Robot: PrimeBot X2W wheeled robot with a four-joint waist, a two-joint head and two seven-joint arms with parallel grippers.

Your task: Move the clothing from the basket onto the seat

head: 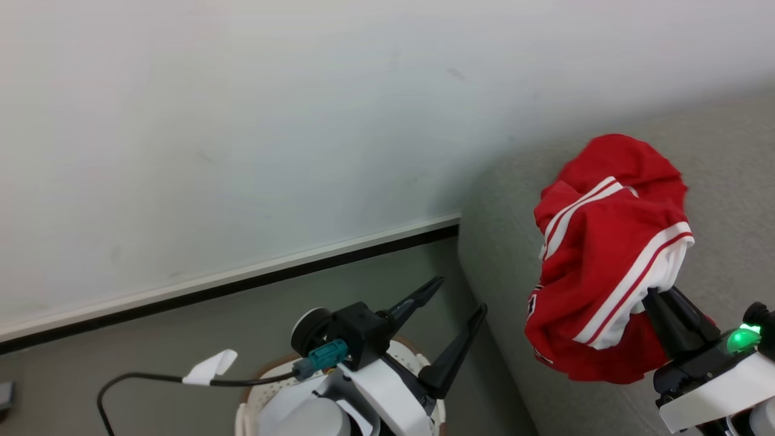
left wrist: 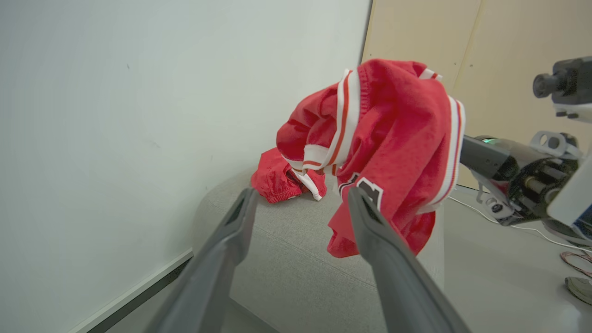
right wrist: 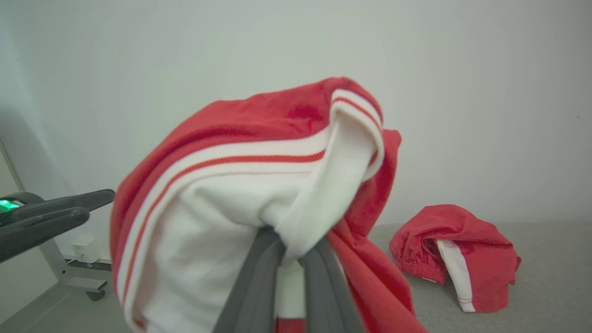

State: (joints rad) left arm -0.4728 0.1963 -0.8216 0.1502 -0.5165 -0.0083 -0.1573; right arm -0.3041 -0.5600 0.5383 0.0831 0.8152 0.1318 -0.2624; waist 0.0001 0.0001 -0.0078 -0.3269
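Observation:
My right gripper (head: 660, 300) is shut on a red jersey (head: 611, 254) with white panels and red-and-white striped trim, held bunched above the grey seat (head: 502, 272). The right wrist view shows its fingers (right wrist: 259, 277) pinching the jersey's white fabric (right wrist: 222, 208). A second red garment (right wrist: 453, 249) lies crumpled on the seat (right wrist: 545, 286) by the wall. My left gripper (head: 451, 303) stands open and empty above the cream basket (head: 257, 393), left of the seat. In the left wrist view, the jersey (left wrist: 393, 138) hangs just past my open left gripper (left wrist: 303, 196), with the other garment (left wrist: 277, 178) behind it.
A white wall (head: 242, 121) with a dark baseboard (head: 242, 284) runs behind the basket and seat. A black cable with a white tag (head: 209, 368) trails from my left wrist. Cables (left wrist: 573, 254) lie on the floor, and a wheeled stand (right wrist: 78, 277) sits near the wall.

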